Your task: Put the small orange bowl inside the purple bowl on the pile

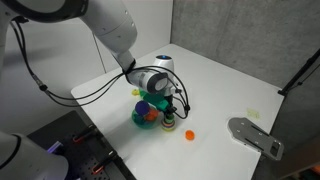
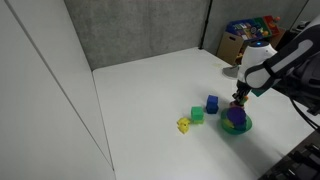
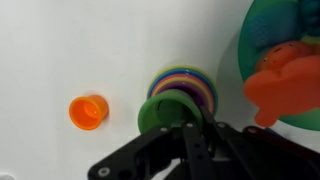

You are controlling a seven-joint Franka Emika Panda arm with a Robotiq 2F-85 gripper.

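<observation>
The small orange bowl [image 3: 88, 111] lies on the white table, left of the pile in the wrist view. It also shows in an exterior view [image 1: 189, 133]. The pile [image 3: 184, 84] is a nest of small coloured bowls with purple rings inside. A green bowl [image 3: 160, 112] is held tilted over it by my gripper. My gripper [image 3: 188, 122] hangs right over the pile, its fingers close together on the green bowl's rim. In both exterior views the gripper [image 1: 168, 112] [image 2: 238, 101] is low over the pile. The orange bowl is apart from the gripper.
A large teal bowl [image 3: 252, 40] holding an orange toy [image 3: 290, 85] stands beside the pile. Blue [image 2: 212, 103], green [image 2: 197, 114] and yellow [image 2: 184, 125] blocks sit on the table. A grey flat object [image 1: 255, 135] lies near the table edge.
</observation>
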